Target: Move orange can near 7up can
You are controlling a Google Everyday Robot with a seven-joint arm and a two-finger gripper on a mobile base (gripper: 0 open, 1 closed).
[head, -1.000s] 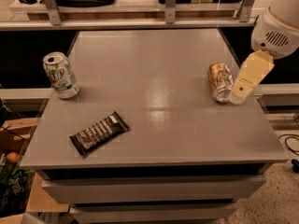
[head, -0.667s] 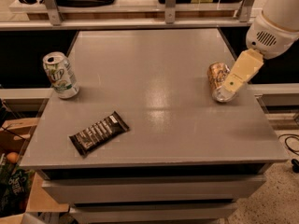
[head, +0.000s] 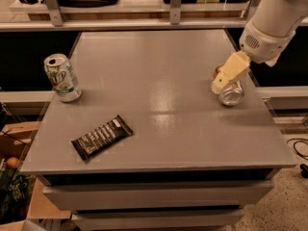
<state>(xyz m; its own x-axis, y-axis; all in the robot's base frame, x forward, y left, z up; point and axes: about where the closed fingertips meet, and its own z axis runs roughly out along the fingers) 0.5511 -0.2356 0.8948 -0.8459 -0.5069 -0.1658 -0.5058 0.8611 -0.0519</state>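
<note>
The orange can (head: 233,95) lies on its side near the right edge of the grey table (head: 163,52), its silver end facing the camera. My gripper (head: 226,76) hangs from the white arm (head: 272,18) at the upper right and sits right over the can, hiding most of its orange body. Whether it touches the can I cannot tell. The 7up can (head: 61,78), white and green with a silver top, stands upright near the table's left edge, far from the orange can.
A dark chocolate bar wrapper (head: 102,137) lies flat at the front left of the table. Shelving (head: 144,13) runs behind the table. Boxes and clutter (head: 14,177) sit on the floor at the left.
My gripper has moved left from beside the orange can's right side to over the can, now covering most of it. The cans and the wrapper have not moved.
</note>
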